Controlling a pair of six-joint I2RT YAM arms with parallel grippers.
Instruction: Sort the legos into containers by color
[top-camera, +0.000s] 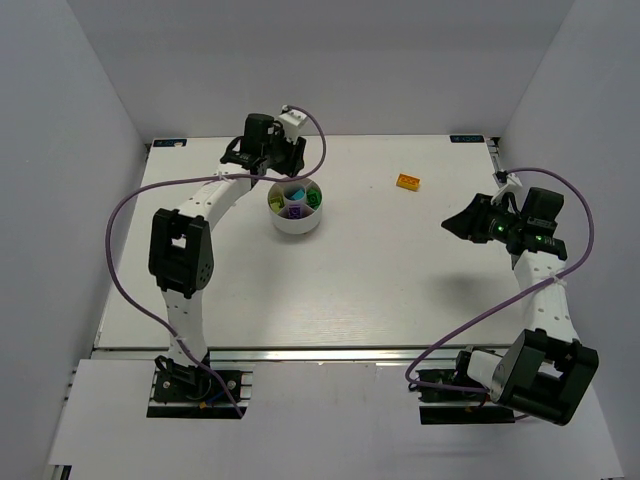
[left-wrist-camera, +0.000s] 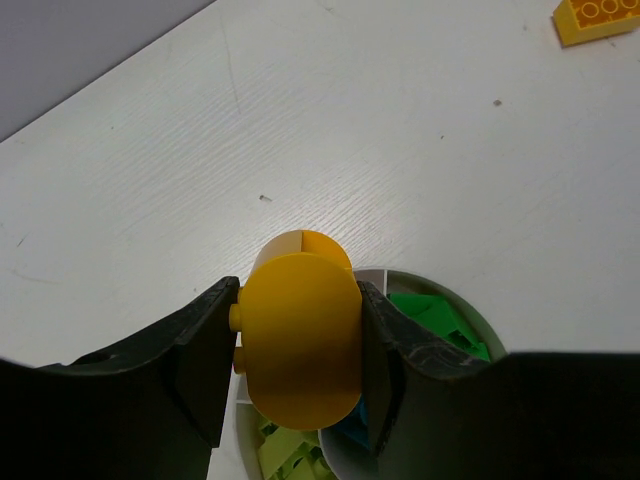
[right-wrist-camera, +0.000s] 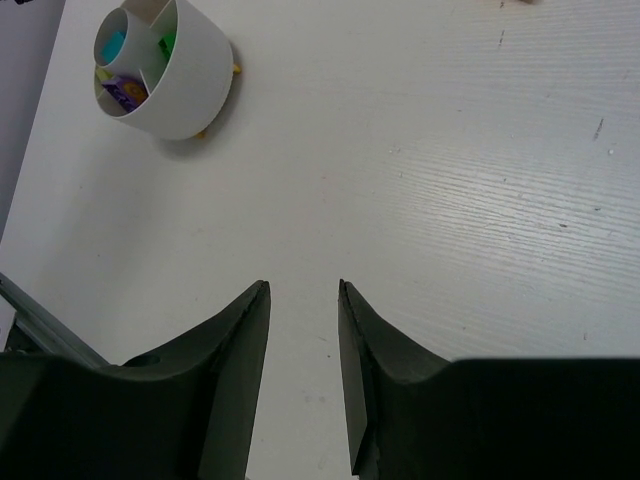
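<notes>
My left gripper (left-wrist-camera: 298, 288) is shut on an orange lego (left-wrist-camera: 300, 335) with a rounded end, held above the far rim of the round white divided dish (left-wrist-camera: 440, 290). Below it, the containers hold bright green legos (left-wrist-camera: 435, 315), lime legos (left-wrist-camera: 285, 450) and a cyan one (left-wrist-camera: 350, 420). From above, the left gripper (top-camera: 272, 165) hangs at the dish's (top-camera: 296, 208) far-left edge. A second orange lego (top-camera: 408, 181) lies on the table to the right. My right gripper (right-wrist-camera: 303, 288) is open and empty above bare table, far right of the dish (right-wrist-camera: 190, 80).
The white table (top-camera: 350, 280) is walled by white panels at the back and on both sides. The loose orange lego (left-wrist-camera: 598, 17) lies between the dish and the right gripper (top-camera: 455, 224). A purple lego (right-wrist-camera: 127, 92) lies in the dish.
</notes>
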